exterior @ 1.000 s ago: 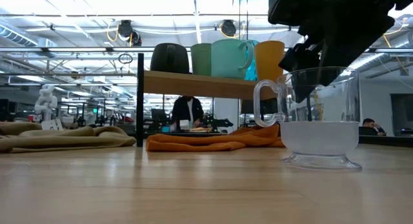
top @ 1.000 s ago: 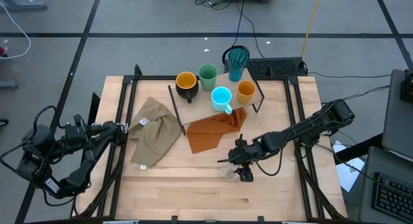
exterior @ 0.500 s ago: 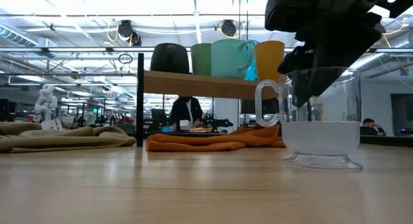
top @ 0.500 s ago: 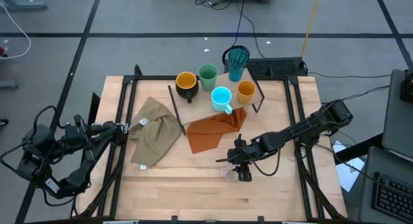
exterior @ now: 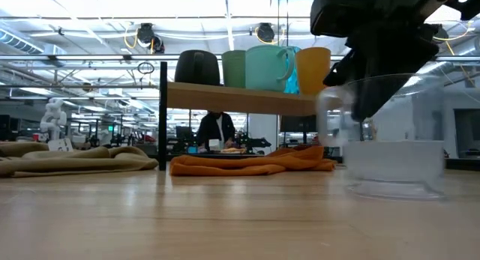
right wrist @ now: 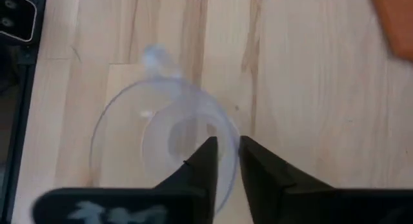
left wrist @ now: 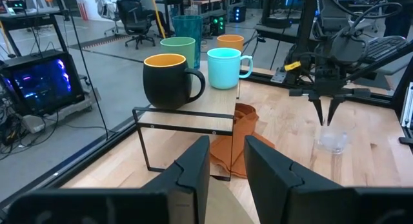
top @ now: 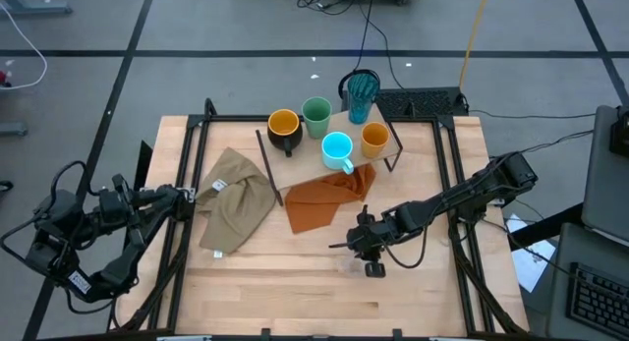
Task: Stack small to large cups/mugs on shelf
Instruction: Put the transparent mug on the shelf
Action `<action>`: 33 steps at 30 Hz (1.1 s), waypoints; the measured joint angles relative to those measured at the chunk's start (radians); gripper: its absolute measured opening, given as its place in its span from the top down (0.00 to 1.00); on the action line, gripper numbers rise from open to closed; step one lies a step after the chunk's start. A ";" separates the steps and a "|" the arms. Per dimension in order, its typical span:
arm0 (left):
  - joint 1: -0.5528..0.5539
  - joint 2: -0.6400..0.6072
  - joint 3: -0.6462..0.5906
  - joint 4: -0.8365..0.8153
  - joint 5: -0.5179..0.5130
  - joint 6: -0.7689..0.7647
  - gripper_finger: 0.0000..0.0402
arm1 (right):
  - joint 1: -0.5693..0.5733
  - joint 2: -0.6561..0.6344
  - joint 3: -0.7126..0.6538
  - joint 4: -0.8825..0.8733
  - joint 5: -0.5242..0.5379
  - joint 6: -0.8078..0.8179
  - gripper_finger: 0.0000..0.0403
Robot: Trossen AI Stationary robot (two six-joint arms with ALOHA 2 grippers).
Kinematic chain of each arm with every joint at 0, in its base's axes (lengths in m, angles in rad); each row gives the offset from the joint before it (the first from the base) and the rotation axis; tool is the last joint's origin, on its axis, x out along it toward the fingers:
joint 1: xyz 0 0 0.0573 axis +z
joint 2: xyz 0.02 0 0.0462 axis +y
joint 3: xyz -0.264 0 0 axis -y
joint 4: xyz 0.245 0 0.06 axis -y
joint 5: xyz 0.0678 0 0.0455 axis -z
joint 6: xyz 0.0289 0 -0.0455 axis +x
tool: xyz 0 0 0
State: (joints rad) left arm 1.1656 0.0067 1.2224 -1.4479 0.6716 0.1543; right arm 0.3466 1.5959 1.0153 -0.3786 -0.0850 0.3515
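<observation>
Five cups stand on the shelf (top: 305,147) at the table's far side: a black mug (top: 283,128), a green cup (top: 316,115), a teal tumbler (top: 362,93), a blue mug (top: 337,149) and an orange cup (top: 374,139). A small clear glass (exterior: 390,151) with a handle stands on the table's near right part. My right gripper (right wrist: 224,153) is above it, closing on its rim. My left gripper (left wrist: 226,166) waits nearly shut at the table's left edge, beside the tan cloth. My right gripper is closing on the clear glass's rim wall (right wrist: 227,130), one finger inside the glass and one outside, on the side away from the handle (right wrist: 155,56). The fingers come from above, pointing down. The glass is upright with its foot (exterior: 390,189) on the table.
A tan cloth (top: 236,211) lies at the left of the table and an orange cloth (top: 324,201) lies in front of the shelf. Black frame rails (top: 454,184) run along the table's sides. Bare wood lies near the front edge.
My right gripper's fingers are closing on the glass's rim. The glass has shifted a little toward the table's right edge, still upright on its foot.
</observation>
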 joint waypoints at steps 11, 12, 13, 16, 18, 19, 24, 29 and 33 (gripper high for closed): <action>0.000 0.000 0.000 0.000 0.000 -0.003 0.76 | -0.021 0.000 0.000 -0.008 0.005 0.054 0.99; 0.000 0.000 0.000 0.000 0.000 -0.003 0.76 | -0.024 0.000 0.000 -0.008 0.009 0.057 1.00; 0.000 0.000 0.000 0.000 0.000 -0.003 0.76 | -0.026 0.000 0.000 -0.006 0.009 0.054 1.00; 0.000 0.000 0.000 0.001 0.000 -0.011 0.76 | -0.033 0.000 0.000 0.004 0.033 0.059 1.00; 0.000 0.000 0.000 0.002 0.000 -0.022 0.76 | -0.045 -0.003 0.000 0.004 0.031 0.053 1.00; 0.000 0.000 0.000 0.005 0.000 -0.032 0.76 | -0.049 -0.007 0.000 0.003 0.031 0.047 1.00; 0.000 0.000 0.000 0.010 0.000 -0.059 0.76 | -0.076 -0.049 0.004 0.045 0.031 0.020 1.00; 0.000 0.000 0.000 0.010 0.000 -0.059 0.76 | -0.104 -0.101 0.064 0.051 0.031 -0.040 1.00; 0.000 0.000 0.000 0.010 0.000 -0.059 0.76 | -0.120 -0.129 0.147 0.025 0.033 -0.110 1.00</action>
State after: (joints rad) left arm 1.1656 0.0067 1.2221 -1.4376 0.6712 0.0956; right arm 0.2267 1.4669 1.1627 -0.3540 -0.0516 0.2416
